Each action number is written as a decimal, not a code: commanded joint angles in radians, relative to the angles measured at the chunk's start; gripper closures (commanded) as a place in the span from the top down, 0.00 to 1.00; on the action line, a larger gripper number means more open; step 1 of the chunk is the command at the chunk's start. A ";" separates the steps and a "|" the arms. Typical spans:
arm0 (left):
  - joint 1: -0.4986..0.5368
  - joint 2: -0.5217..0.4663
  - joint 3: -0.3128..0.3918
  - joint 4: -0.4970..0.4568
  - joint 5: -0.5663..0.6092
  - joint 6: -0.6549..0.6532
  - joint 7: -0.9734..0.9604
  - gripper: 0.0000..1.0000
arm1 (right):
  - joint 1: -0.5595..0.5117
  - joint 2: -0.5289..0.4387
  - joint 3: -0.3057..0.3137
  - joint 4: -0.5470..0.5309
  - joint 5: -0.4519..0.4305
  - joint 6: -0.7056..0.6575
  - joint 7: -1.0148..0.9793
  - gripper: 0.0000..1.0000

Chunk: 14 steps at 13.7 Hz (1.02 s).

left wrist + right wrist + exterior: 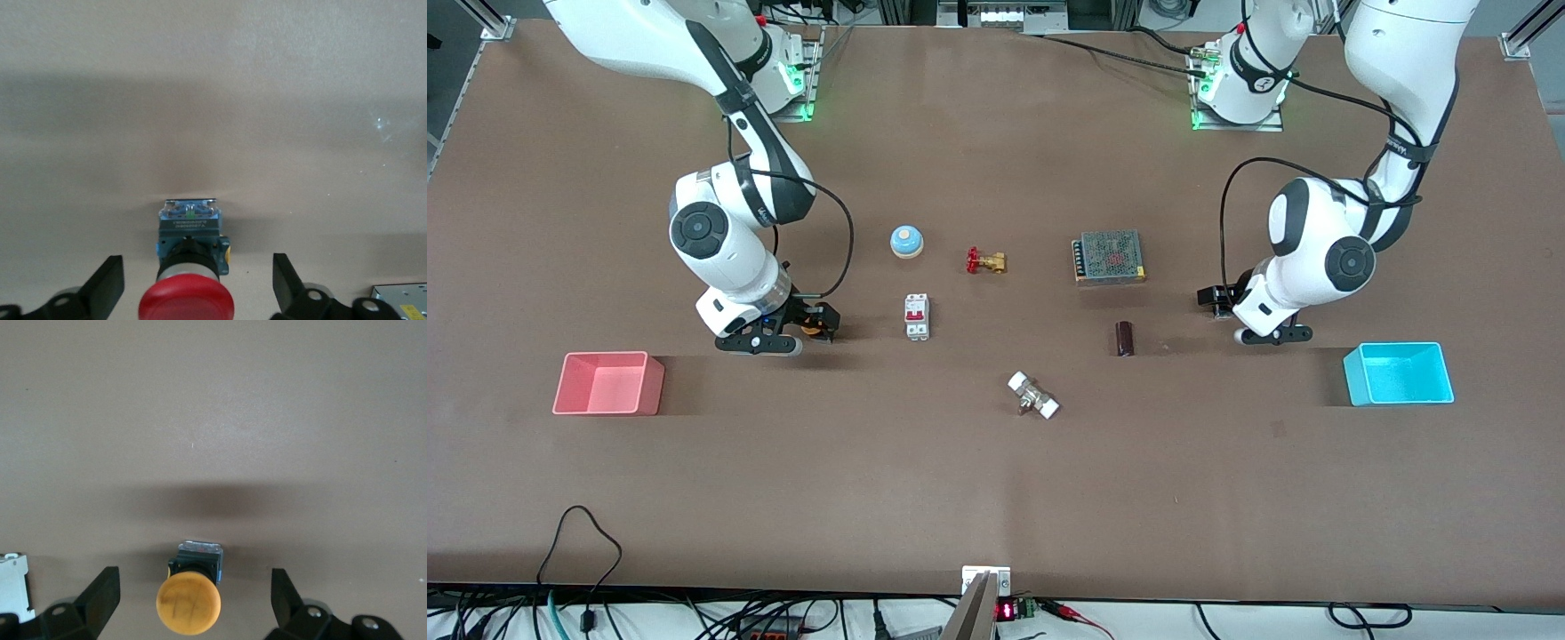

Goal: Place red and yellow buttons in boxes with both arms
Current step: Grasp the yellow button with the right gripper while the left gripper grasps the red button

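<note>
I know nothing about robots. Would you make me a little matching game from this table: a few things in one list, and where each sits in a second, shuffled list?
Things:
1. red button
2. yellow button
3. pink box
4. blue-and-white bell

Places:
A. at the right arm's end of the table
B. between the open fingers of the left gripper
C. beside the brass valve, toward the right arm's end
D. between the open fingers of the right gripper

Pairs: 1-B, 2-D, 3-A, 4-C
</note>
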 commanded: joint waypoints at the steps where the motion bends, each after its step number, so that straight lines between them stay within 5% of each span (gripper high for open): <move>1: -0.014 -0.005 0.004 -0.017 0.015 0.017 0.013 0.79 | -0.010 0.015 0.008 0.003 -0.006 -0.006 0.023 1.00; 9: 0.000 0.004 0.005 0.021 0.032 0.030 0.011 0.40 | -0.005 0.030 0.011 0.005 -0.008 -0.006 0.021 0.93; 14: 0.085 -0.057 0.036 0.095 0.035 -0.008 0.008 0.35 | -0.007 0.038 0.023 0.008 -0.008 -0.006 0.017 0.72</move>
